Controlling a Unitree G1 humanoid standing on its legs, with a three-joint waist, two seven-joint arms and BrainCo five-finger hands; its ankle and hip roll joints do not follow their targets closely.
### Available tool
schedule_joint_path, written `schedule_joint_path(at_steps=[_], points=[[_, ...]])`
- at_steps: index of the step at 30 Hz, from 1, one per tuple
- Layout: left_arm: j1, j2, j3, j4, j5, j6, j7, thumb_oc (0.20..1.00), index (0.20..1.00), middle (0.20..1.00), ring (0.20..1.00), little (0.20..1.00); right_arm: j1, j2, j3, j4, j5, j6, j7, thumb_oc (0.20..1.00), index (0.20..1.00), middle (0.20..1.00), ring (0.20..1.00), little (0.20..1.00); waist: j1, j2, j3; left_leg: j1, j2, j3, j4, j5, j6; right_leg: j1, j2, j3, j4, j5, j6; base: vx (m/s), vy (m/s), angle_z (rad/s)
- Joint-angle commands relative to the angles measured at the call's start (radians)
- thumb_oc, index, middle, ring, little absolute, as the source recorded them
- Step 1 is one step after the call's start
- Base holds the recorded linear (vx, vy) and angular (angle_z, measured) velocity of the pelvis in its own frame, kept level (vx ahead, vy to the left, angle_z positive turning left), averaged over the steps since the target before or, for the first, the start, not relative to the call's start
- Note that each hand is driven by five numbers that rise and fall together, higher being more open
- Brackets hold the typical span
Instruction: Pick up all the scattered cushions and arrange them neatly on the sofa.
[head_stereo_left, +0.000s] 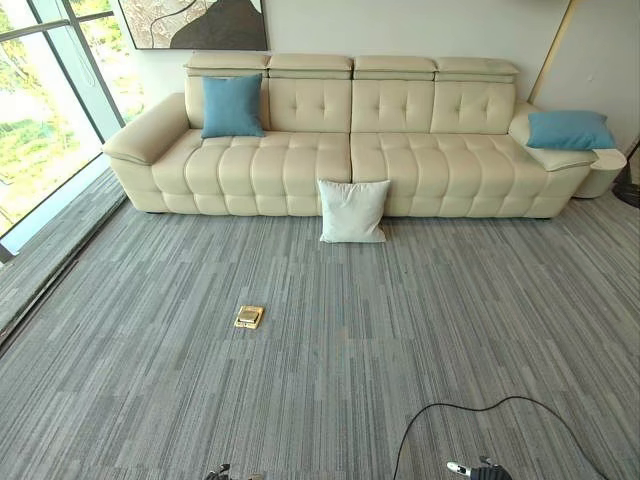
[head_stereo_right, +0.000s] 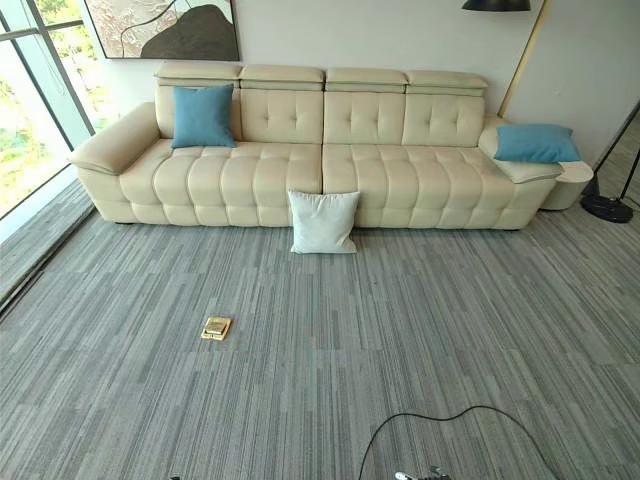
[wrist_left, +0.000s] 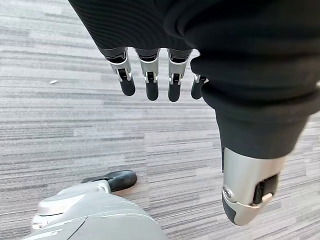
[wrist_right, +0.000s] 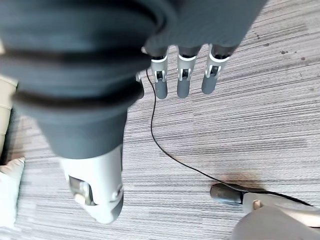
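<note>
A white cushion (head_stereo_left: 352, 211) stands on the carpet, leaning against the front of the cream sofa (head_stereo_left: 300, 160) near its middle. One blue cushion (head_stereo_left: 232, 105) sits upright on the sofa's left seat against the backrest. Another blue cushion (head_stereo_left: 569, 130) lies on the sofa's right armrest. My left hand (wrist_left: 150, 80) hangs over the carpet with straight fingers and holds nothing. My right hand (wrist_right: 182, 75) also hangs over bare carpet, fingers straight and empty. A corner of the white cushion (wrist_right: 9, 192) shows in the right wrist view.
A small brass floor socket (head_stereo_left: 249, 317) is set in the grey carpet between me and the sofa. A tall window (head_stereo_left: 40, 110) runs along the left. A floor lamp (head_stereo_right: 605, 205) stands to the right of the sofa, and a picture (head_stereo_left: 195, 22) hangs above it.
</note>
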Motion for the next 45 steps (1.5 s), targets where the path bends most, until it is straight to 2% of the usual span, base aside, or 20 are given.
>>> schedule_joint_path(at_steps=[1, 8, 12, 13, 14, 15, 17, 19, 21, 23, 25, 27, 29, 32, 34, 37, 39, 41, 43, 45], points=[[-0.074, -0.004, 0.035, 0.045, -0.037, -0.017, 0.004, 1.000, 1.000, 1.000, 1.000, 1.000, -0.064, -0.008, 0.002, 0.029, -0.008, -0.007, -0.012, 1.000, 1.000, 1.000, 1.000, 1.000, 0.002, -0.010, 0.048, 0.039, 0.029, -0.037, 0.000, -0.090, -0.054, 0.042, -0.069, -0.010, 0.001, -0.097, 0.102, 0.05, 0.026, 0.15], [-0.076, -0.003, 0.039, 0.040, -0.050, -0.019, 0.004, 1.000, 1.000, 1.000, 1.000, 1.000, -0.066, -0.006, 0.010, 0.017, -0.012, -0.005, -0.012, 1.000, 1.000, 1.000, 1.000, 1.000, 0.008, -0.013, 0.063, 0.022, 0.017, -0.040, 0.000, -0.097, -0.034, 0.021, -0.078, -0.006, 0.032, -0.110, 0.107, 0.05, 0.067, 0.01], [-0.092, 0.006, 0.034, 0.020, -0.056, -0.025, 0.008, 1.000, 1.000, 1.000, 1.000, 1.000, -0.074, -0.009, 0.013, -0.007, -0.009, -0.005, -0.011, 1.000, 1.000, 1.000, 1.000, 1.000, 0.007, -0.007, 0.084, -0.008, 0.004, -0.048, 0.014, -0.099, -0.009, -0.072, -0.089, 0.001, 0.182, -0.138, 0.120, -0.01, 0.124, -0.02], [-0.097, 0.010, 0.033, 0.013, -0.061, -0.027, 0.010, 1.000, 1.000, 1.000, 1.000, 1.000, -0.067, -0.009, 0.011, -0.011, -0.007, -0.004, -0.009, 1.000, 1.000, 1.000, 1.000, 1.000, 0.004, -0.003, 0.097, -0.005, -0.004, -0.058, 0.020, -0.103, 0.004, -0.114, -0.096, 0.004, 0.273, -0.132, 0.128, 0.01, 0.219, -0.06], [-0.096, 0.011, 0.037, 0.003, -0.067, -0.026, 0.012, 1.000, 1.000, 1.000, 1.000, 1.000, -0.059, -0.010, 0.009, -0.010, -0.009, -0.001, -0.009, 1.000, 1.000, 1.000, 1.000, 1.000, -0.003, 0.002, 0.114, 0.013, -0.013, -0.065, 0.019, -0.108, 0.018, -0.178, -0.110, 0.012, 0.413, -0.081, 0.141, 0.00, 0.218, 0.06], [-0.095, 0.011, 0.038, -0.001, -0.072, -0.026, 0.012, 1.000, 1.000, 1.000, 1.000, 1.000, -0.056, -0.012, 0.010, -0.010, -0.009, -0.002, -0.010, 1.000, 1.000, 1.000, 1.000, 1.000, -0.008, 0.004, 0.128, 0.021, -0.018, -0.067, 0.017, -0.107, 0.028, -0.202, -0.115, 0.018, 0.470, -0.038, 0.148, 0.01, 0.173, 0.11], [-0.098, 0.005, 0.047, -0.005, -0.101, -0.031, 0.013, 1.000, 1.000, 1.000, 1.000, 1.000, -0.051, -0.006, 0.005, -0.016, -0.002, -0.007, -0.013, 1.000, 1.000, 1.000, 1.000, 1.000, -0.006, 0.020, 0.143, 0.045, -0.013, -0.071, 0.009, -0.116, 0.030, -0.280, -0.113, 0.009, 0.583, -0.049, 0.137, 0.10, 0.104, 0.24], [-0.098, 0.000, 0.051, -0.002, -0.118, -0.036, 0.011, 1.000, 1.000, 1.000, 1.000, 1.000, -0.051, -0.007, 0.004, -0.015, 0.002, -0.008, -0.012, 1.000, 1.000, 1.000, 1.000, 1.000, -0.009, 0.022, 0.143, 0.074, -0.016, -0.080, 0.000, -0.135, 0.022, -0.303, -0.112, -0.019, 0.510, -0.071, 0.124, 0.25, -0.027, 0.12], [-0.103, -0.004, 0.061, 0.007, -0.138, -0.041, 0.017, 1.000, 1.000, 1.000, 1.000, 1.000, -0.063, -0.010, 0.005, -0.021, -0.004, 0.000, -0.021, 1.000, 1.000, 1.000, 1.000, 1.000, -0.023, 0.008, 0.159, 0.115, -0.024, -0.097, 0.000, -0.174, 0.001, -0.316, -0.124, -0.064, 0.194, 0.003, 0.147, 0.38, -0.188, 0.04], [-0.106, -0.006, 0.073, 0.016, -0.147, -0.047, 0.019, 1.000, 1.000, 1.000, 1.000, 1.000, -0.061, -0.011, -0.001, -0.027, -0.020, 0.006, -0.028, 1.000, 1.000, 1.000, 1.000, 1.000, -0.038, 0.004, 0.165, 0.152, -0.019, -0.110, 0.000, -0.200, -0.012, -0.352, -0.117, -0.069, 0.075, 0.051, 0.174, 0.40, -0.207, 0.05], [-0.104, -0.008, 0.083, 0.027, -0.143, -0.049, 0.017, 1.000, 1.000, 1.000, 1.000, 1.000, -0.051, -0.013, -0.002, -0.027, -0.025, 0.004, -0.028, 1.000, 1.000, 1.000, 1.000, 1.000, -0.044, 0.000, 0.160, 0.182, -0.016, -0.120, 0.000, -0.232, -0.019, -0.342, -0.119, -0.073, 0.054, 0.059, 0.177, 0.43, -0.244, 0.13], [-0.078, -0.019, 0.103, 0.041, -0.158, -0.048, 0.025, 1.000, 1.000, 1.000, 1.000, 1.000, -0.031, -0.018, -0.011, -0.015, -0.011, -0.002, -0.021, 1.000, 1.000, 1.000, 1.000, 1.000, -0.052, 0.007, 0.121, 0.222, 0.025, -0.134, 0.013, -0.256, -0.031, -0.321, -0.106, -0.080, 0.109, 0.063, 0.141, 0.60, -0.349, 0.50], [-0.073, -0.024, 0.107, 0.041, -0.165, -0.047, 0.024, 1.000, 1.000, 1.000, 1.000, 1.000, -0.033, -0.024, -0.012, -0.010, -0.009, -0.004, -0.021, 1.000, 1.000, 1.000, 1.000, 1.000, -0.053, 0.015, 0.111, 0.214, 0.036, -0.134, 0.042, -0.242, -0.038, -0.314, -0.099, -0.084, 0.122, 0.053, 0.133, 0.32, -0.202, 0.40], [-0.055, -0.033, 0.127, 0.033, -0.219, -0.049, 0.023, 1.000, 1.000, 1.000, 1.000, 1.000, -0.036, -0.035, -0.018, -0.011, 0.011, -0.020, -0.009, 1.000, 1.000, 1.000, 1.000, 1.000, -0.048, 0.039, 0.092, 0.148, 0.056, -0.137, 0.282, -0.071, -0.103, -0.214, -0.047, -0.089, 0.126, -0.026, 0.073, 0.41, -0.314, -0.08], [-0.062, -0.028, 0.133, 0.006, -0.256, -0.042, 0.022, 1.000, 1.000, 1.000, 1.000, 1.000, -0.052, -0.051, -0.030, -0.009, 0.029, -0.020, -0.011, 1.000, 1.000, 1.000, 1.000, 1.000, -0.026, -0.008, 0.133, -0.049, 0.001, -0.111, 0.697, 0.056, -0.117, -0.119, -0.063, -0.044, 0.124, -0.083, 0.015, 0.35, -0.324, -0.08], [-0.064, -0.029, 0.130, 0.011, -0.256, -0.040, 0.026, 1.000, 1.000, 1.000, 1.000, 1.000, -0.051, -0.054, -0.031, 0.003, 0.032, -0.013, -0.014, 1.000, 1.000, 1.000, 1.000, 1.000, -0.014, -0.020, 0.137, -0.116, 0.010, -0.062, 0.753, 0.016, -0.102, -0.080, -0.067, -0.028, 0.116, -0.104, 0.006, 0.25, -0.153, -0.07], [-0.060, -0.032, 0.121, 0.024, -0.249, -0.036, 0.021, 1.000, 1.000, 1.000, 1.000, 1.000, -0.050, -0.056, -0.026, 0.011, 0.030, -0.012, -0.014, 1.000, 1.000, 1.000, 1.000, 1.000, 0.009, -0.030, 0.142, -0.212, 0.007, -0.025, 0.651, -0.063, -0.075, -0.021, -0.072, -0.012, 0.089, -0.126, 0.012, 0.32, -0.064, 0.14], [-0.057, -0.033, 0.115, 0.034, -0.239, -0.034, 0.021, 1.000, 1.000, 1.000, 1.000, 1.000, -0.052, -0.056, -0.019, 0.014, 0.025, -0.014, -0.017, 1.000, 1.000, 1.000, 1.000, 1.000, 0.017, -0.030, 0.135, -0.226, 0.001, -0.025, 0.498, -0.088, -0.067, -0.002, -0.075, -0.009, 0.075, -0.138, 0.025, 0.26, 0.041, 0.04], [-0.054, -0.034, 0.106, 0.038, -0.233, -0.032, 0.020, 1.000, 1.000, 1.000, 1.000, 1.000, -0.053, -0.059, -0.010, 0.014, 0.020, -0.015, -0.018, 1.000, 1.000, 1.000, 1.000, 1.000, 0.027, -0.015, 0.131, -0.229, 0.023, -0.038, 0.290, -0.042, -0.076, 0.036, -0.062, -0.008, 0.064, -0.159, 0.032, 0.28, 0.074, -0.30], [-0.058, -0.031, 0.098, 0.034, -0.230, -0.034, 0.023, 1.000, 1.000, 1.000, 1.000, 1.000, -0.057, -0.062, -0.005, 0.010, 0.019, -0.018, -0.027, 1.000, 1.000, 1.000, 1.000, 1.000, 0.033, 0.002, 0.134, -0.247, 0.057, -0.043, 0.156, 0.050, -0.093, 0.073, -0.047, -0.009, 0.057, -0.178, 0.033, 0.26, 0.078, -0.10]])
